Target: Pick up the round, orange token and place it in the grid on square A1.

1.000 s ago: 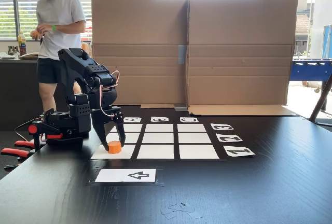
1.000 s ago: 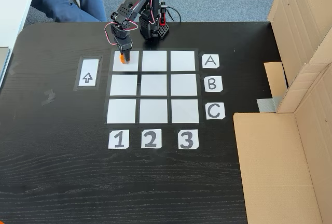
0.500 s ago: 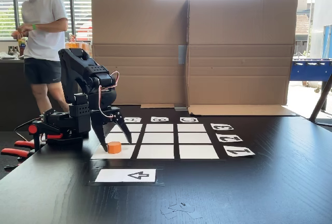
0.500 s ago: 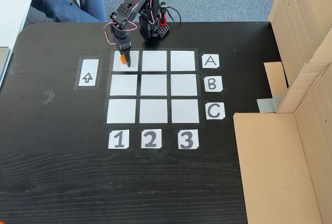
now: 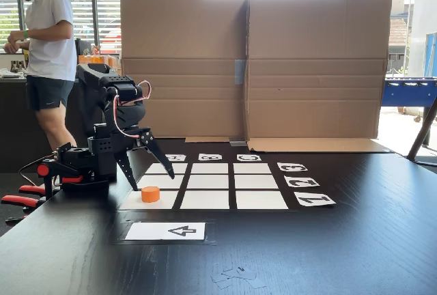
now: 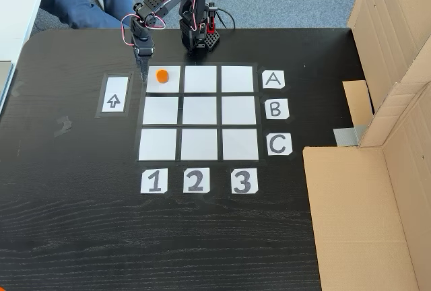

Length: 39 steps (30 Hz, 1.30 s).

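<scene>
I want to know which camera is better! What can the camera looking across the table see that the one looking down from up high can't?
Only the across-the-table fixed view shows the person standing by the windows, the tall cardboard wall face-on, and that the open gripper is lifted above the table.

Only the top-down fixed view shows the labels A and 1 right way up, so you can check that the token sits in square A1.

Both show the token, the grid, the arrow card and the arm with its fingers spread.

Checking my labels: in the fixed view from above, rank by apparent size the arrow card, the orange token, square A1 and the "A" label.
1. Square A1
2. Arrow card
3. "A" label
4. Orange token
</scene>
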Each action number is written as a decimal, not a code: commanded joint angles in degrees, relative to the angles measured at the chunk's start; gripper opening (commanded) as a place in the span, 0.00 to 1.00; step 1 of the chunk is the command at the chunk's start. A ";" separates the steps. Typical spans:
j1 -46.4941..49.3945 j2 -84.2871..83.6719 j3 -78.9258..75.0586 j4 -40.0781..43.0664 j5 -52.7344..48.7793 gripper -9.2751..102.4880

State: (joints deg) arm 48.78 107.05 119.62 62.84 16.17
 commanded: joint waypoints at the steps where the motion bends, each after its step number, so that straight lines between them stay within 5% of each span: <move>1: 2.72 4.31 -5.01 1.85 -0.26 0.39; 13: 15.82 25.58 -11.25 15.03 -2.02 0.39; 24: 35.51 41.57 3.87 15.64 -7.65 0.27; 39: 45.00 56.69 23.99 15.73 -14.15 0.20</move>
State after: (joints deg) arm 93.08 161.89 142.73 78.31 2.46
